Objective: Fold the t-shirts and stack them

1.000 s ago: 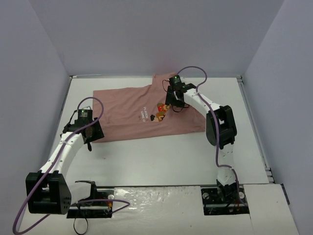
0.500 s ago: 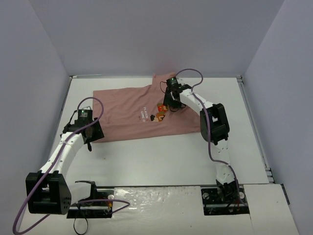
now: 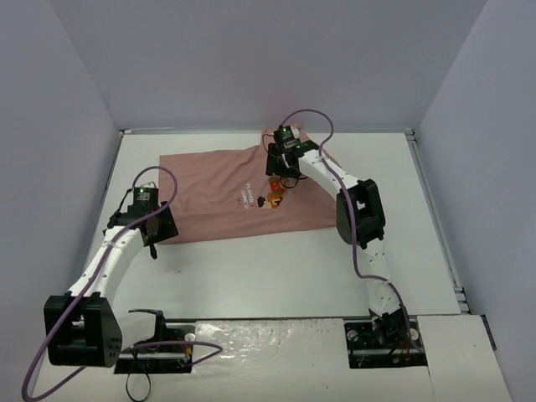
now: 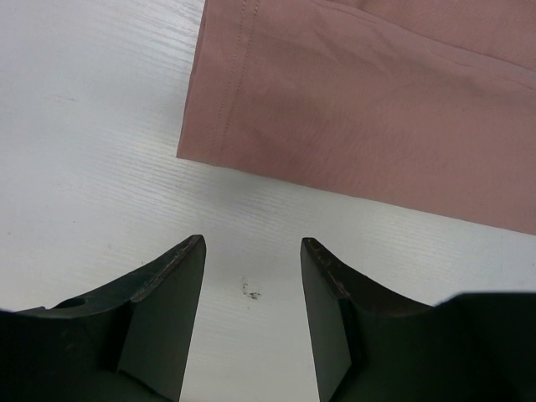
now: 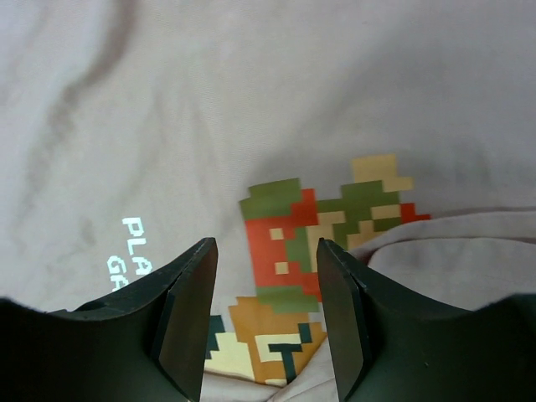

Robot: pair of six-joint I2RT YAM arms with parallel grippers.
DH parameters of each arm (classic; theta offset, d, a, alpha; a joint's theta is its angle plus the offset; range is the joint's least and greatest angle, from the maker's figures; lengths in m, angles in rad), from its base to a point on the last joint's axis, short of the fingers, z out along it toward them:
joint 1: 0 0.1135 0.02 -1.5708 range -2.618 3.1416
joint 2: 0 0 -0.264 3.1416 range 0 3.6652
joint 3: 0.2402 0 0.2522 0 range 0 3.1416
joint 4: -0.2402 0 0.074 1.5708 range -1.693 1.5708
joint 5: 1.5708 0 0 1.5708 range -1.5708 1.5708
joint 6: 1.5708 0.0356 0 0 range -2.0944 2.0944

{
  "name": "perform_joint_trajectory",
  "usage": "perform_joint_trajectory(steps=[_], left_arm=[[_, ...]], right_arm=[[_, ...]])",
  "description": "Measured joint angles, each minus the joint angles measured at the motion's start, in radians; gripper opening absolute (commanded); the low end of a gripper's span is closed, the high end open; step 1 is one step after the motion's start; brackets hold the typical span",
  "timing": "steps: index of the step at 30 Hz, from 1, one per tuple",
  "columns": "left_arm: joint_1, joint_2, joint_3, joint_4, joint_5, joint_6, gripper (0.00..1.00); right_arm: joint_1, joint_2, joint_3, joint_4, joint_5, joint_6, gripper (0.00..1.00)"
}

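Two robot arms work over a dusty-pink short-sleeved cotton t-shirt (image 3: 213, 188), spread print side up across the far half of a flat white surface (image 3: 251, 268). The black two-fingered left hand (image 3: 154, 241) hangs low over bare surface, fingers apart w/ nothing btwn them. In the left wrist view the t-shirt (image 4: 377, 109) covers only the upper right. Its stitched hem corner (image 4: 188, 151) sits just beyond this hand's fingertips and slightly to their left, clear of them. The black two-fingered right hand (image 3: 279, 170) is out over the t-shirt's chest, fingers likewise spread and gripping nothing. Seen from the right wrist, a blocky red, green and orange chest graphic (image 5: 306, 243) shows in the gap of that hand (image 5: 266, 244) and just ahead of it. Small white lettering (image 5: 132, 251) lies left of the fingers. A raised fold of pink cloth (image 5: 435, 251) lies to their right, lapping the graphic's edge. Whether the right fingertips touch the cloth can't be told.
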Motion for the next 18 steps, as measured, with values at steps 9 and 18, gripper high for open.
perform_joint_trajectory(steps=[9, 18], left_arm=[[0.0, 0.0, 0.0, 0.002, 0.007, -0.001, 0.46], [0.0, 0.111, 0.054, 0.044, 0.072, -0.027, 0.46]], right_arm=[[-0.033, -0.069, -0.072, 0.006, -0.064, -0.081, 0.42], [-0.287, -0.487, -0.53, 0.024, -0.18, -0.154, 0.38]])
